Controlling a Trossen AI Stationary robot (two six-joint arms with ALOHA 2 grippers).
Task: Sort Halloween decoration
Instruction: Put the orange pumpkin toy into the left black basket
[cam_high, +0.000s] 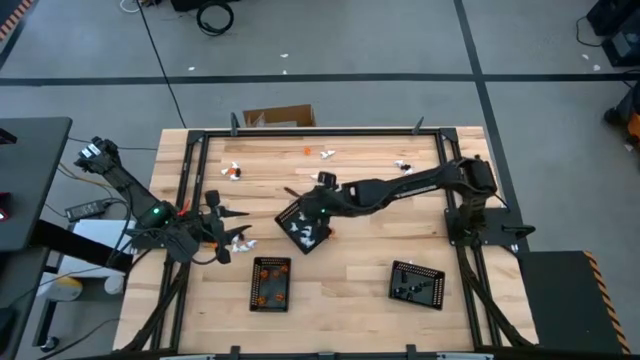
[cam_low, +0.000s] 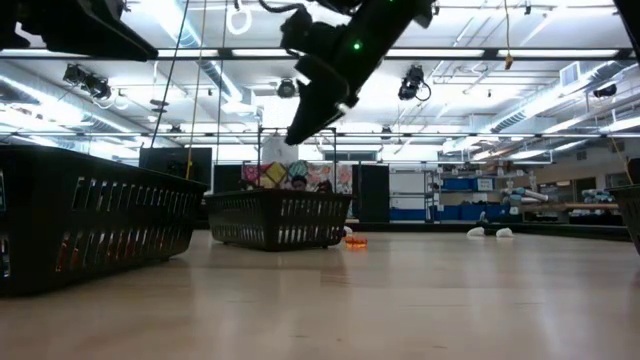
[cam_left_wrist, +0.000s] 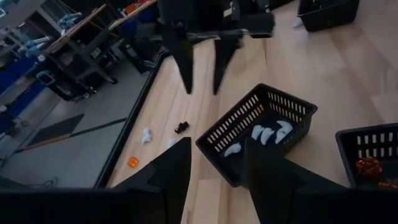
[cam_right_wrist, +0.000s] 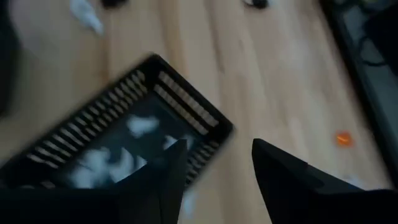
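Observation:
The Halloween decoration is tiny toy pieces. Several white ones lie in a black tray (cam_high: 303, 228) at mid-table, which also shows in the left wrist view (cam_left_wrist: 258, 130) and the right wrist view (cam_right_wrist: 118, 155). Orange ones sit in a tray (cam_high: 271, 282) nearer the front, and black ones in a tray (cam_high: 417, 283) at the front right. Loose pieces (cam_high: 232, 170) (cam_high: 326, 154) (cam_high: 403, 165) lie along the far side. My right gripper (cam_right_wrist: 214, 180) hangs open above the white tray's far edge, holding nothing. My left gripper (cam_left_wrist: 214, 180) is open at the table's left, facing that tray.
A black metal frame (cam_high: 190, 180) runs round the table. A cardboard box (cam_high: 280, 117) stands beyond the far edge. A white piece (cam_high: 240, 243) lies by the left gripper's fingertips. An orange piece (cam_right_wrist: 342, 138) and a white one (cam_right_wrist: 87, 18) lie on bare wood beside the white tray.

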